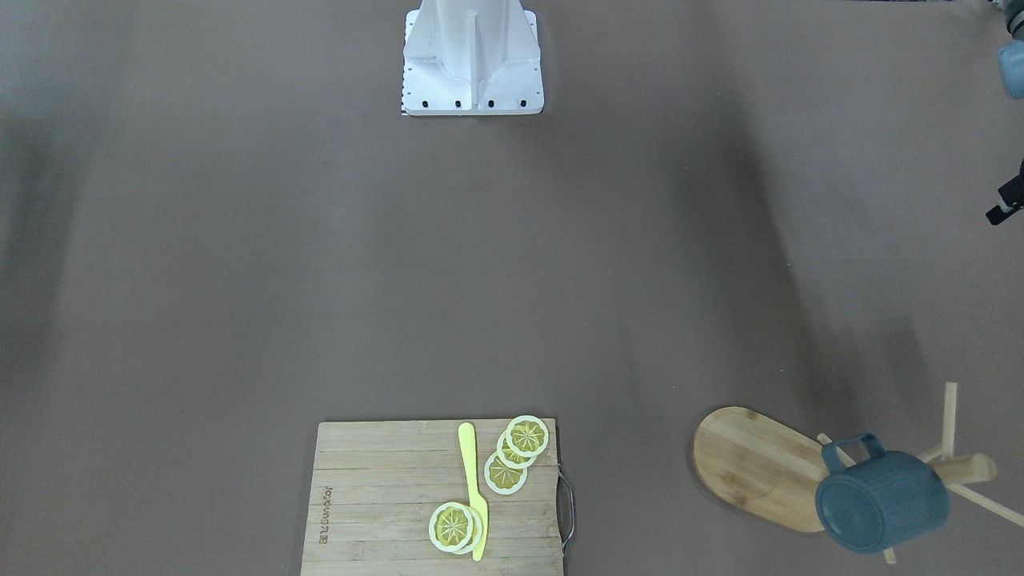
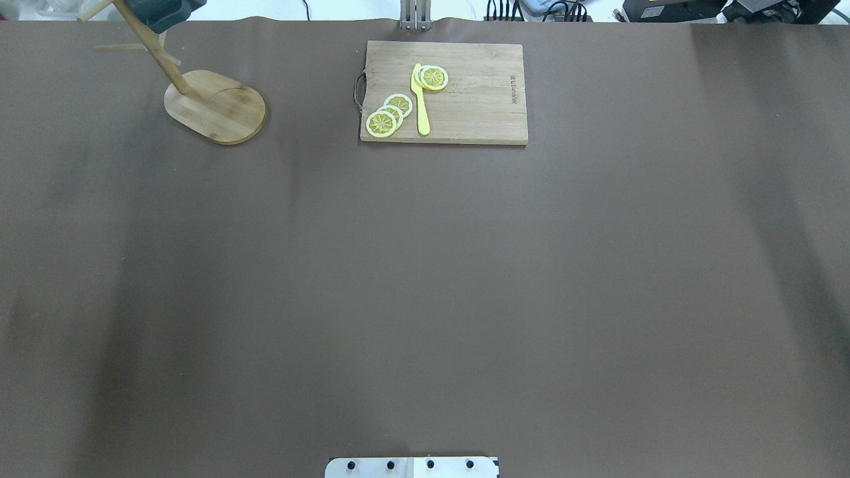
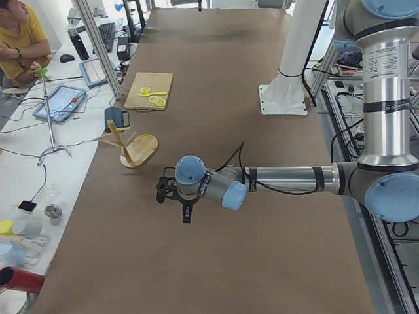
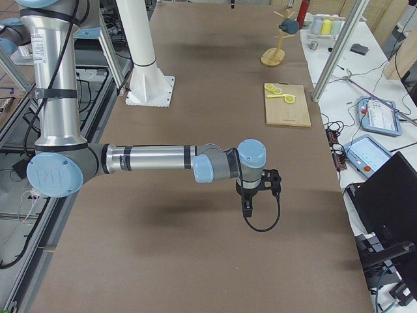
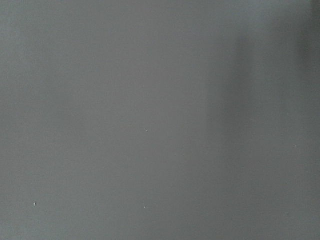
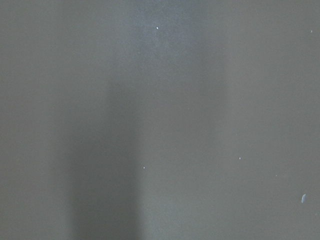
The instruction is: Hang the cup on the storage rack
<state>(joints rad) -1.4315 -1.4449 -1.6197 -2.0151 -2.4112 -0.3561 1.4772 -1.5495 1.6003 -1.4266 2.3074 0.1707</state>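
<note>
Teal against pale wood: the cup (image 1: 880, 500) hangs off the desk (image 2: 425, 265) on the storage rack (image 1: 752, 464). It lies on its side up by the post, and its handle seems to be looped over a thin peg. The rack's oval base sits on my left, close to the desk's far edge but well short of its left end. In the overhead view the post and pegs lean past that far edge.

Along the same far edge, near the middle, lies a cutting board (image 2: 478, 99) with its metal handle toward the rack. It carries lemon slices (image 2: 392, 113) and a yellow knife (image 2: 420, 99). Board and rack are well apart, with a band of brown desk between them. From my base mount (image 2: 412, 467) out to the board the brown cover runs unbroken, and it widens to both ends.

My left claw (image 3: 187, 214) hangs pointing down above the desk toward its left end, well apart from the rack. My right claw (image 4: 247, 208) hangs the same way toward the right end, with a cable looped below it. Only the side views show either claw, and both stand wide open. Both wrist cameras see plain desk cover. A person (image 3: 19, 39) sits at the side table beyond the far edge.
</note>
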